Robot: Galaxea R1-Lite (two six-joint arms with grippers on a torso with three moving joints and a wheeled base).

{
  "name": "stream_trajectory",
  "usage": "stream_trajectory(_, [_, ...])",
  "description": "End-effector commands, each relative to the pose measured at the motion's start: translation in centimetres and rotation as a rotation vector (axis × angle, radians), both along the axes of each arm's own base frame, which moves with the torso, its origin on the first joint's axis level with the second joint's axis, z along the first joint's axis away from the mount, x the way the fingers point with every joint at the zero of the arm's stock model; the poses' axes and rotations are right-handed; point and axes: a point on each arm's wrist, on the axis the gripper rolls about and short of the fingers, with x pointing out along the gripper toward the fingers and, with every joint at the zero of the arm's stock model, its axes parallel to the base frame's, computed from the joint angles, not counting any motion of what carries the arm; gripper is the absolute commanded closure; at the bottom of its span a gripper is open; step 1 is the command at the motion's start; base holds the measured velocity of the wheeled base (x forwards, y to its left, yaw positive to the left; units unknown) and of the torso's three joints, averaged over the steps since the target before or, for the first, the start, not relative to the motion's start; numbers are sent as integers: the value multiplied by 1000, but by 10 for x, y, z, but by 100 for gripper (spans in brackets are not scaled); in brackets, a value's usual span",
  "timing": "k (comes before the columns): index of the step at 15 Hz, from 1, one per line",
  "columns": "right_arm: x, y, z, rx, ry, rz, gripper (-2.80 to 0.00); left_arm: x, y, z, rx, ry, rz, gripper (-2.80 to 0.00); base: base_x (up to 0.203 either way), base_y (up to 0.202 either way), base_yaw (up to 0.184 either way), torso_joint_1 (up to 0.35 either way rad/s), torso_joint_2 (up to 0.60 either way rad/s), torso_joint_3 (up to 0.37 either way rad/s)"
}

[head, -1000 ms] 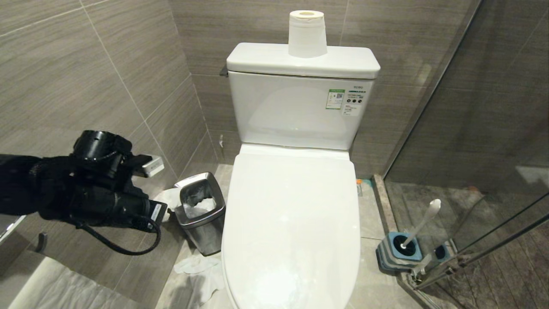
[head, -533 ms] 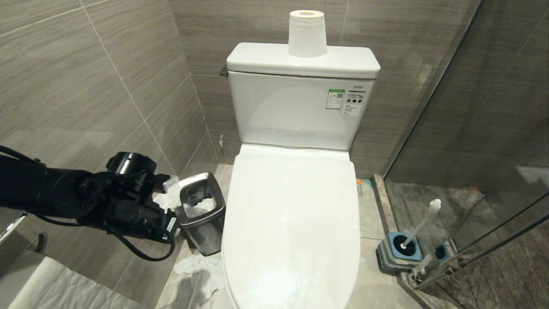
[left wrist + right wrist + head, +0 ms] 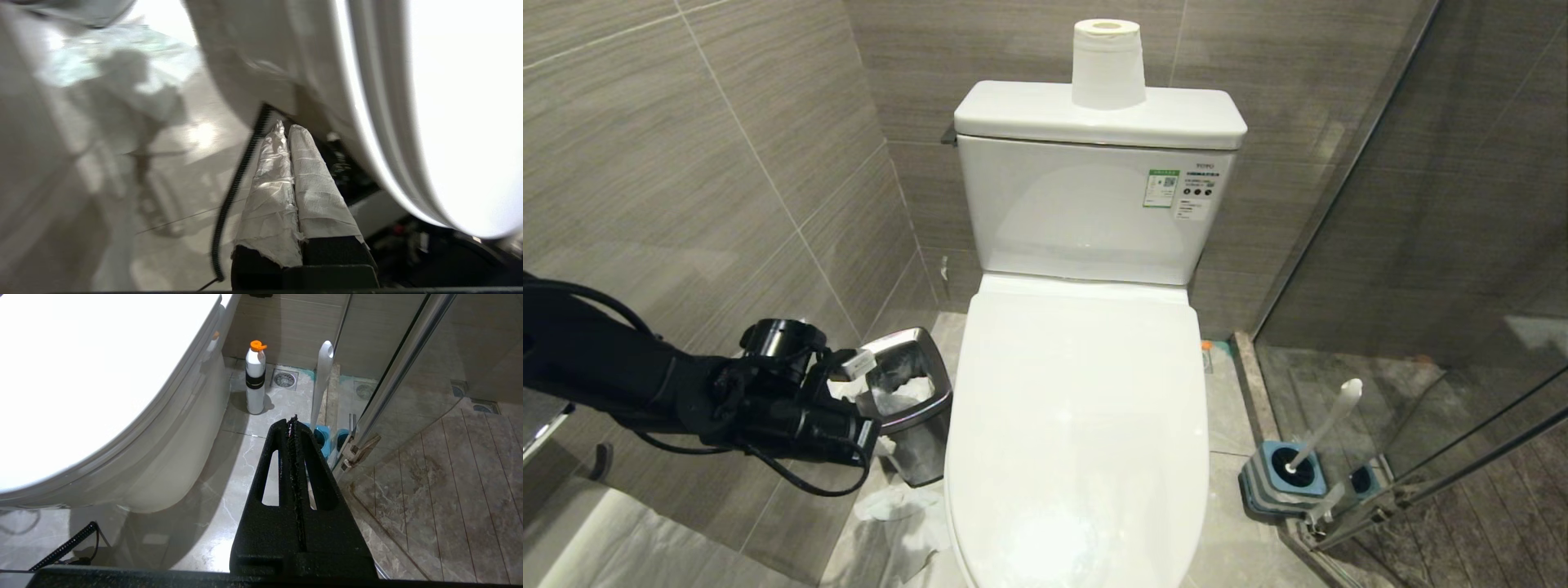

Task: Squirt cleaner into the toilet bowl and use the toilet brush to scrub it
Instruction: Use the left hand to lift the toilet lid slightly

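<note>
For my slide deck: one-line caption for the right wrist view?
Shut right gripper hangs above floor beside closed white toilet bowl, facing white orange-capped bottle and white-handled toilet brush.

I see even, soft light in my head view, while the toilet lid (image 3: 461,102) blows out white and the left wrist view is smeared.

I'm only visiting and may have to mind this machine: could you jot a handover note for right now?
Left pincer: shut, empty, low beside the toilet bowl, near the steel bin.
Right pincer: shut, empty, not visible from the head camera.
Toilet lid is down.
Toilet brush stands in its blue base right of the bowl; an orange-capped white bottle stands on the floor nearby.
Done: nothing visible yet.
Left: lift lid, squirt cleaner, scrub.
</note>
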Motion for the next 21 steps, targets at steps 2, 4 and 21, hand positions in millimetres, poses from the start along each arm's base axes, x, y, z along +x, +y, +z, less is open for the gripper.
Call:
stream_trajectory(2, [0, 0, 0, 0, 0, 0, 0, 5, -2, -19, -77, 52, -47, 0, 0, 0, 0, 0, 0, 0])
stream_trajectory(4, [0, 0, 0, 0, 1, 0, 0, 13, 5, -22, -171, 21, -51, 0, 0, 0, 0, 0, 0, 0])
stream_trajectory(21, [0, 0, 0, 0, 0, 0, 0, 20, 71, -62, -721, 182, -3, -280, 0, 0, 0, 0, 0, 0])
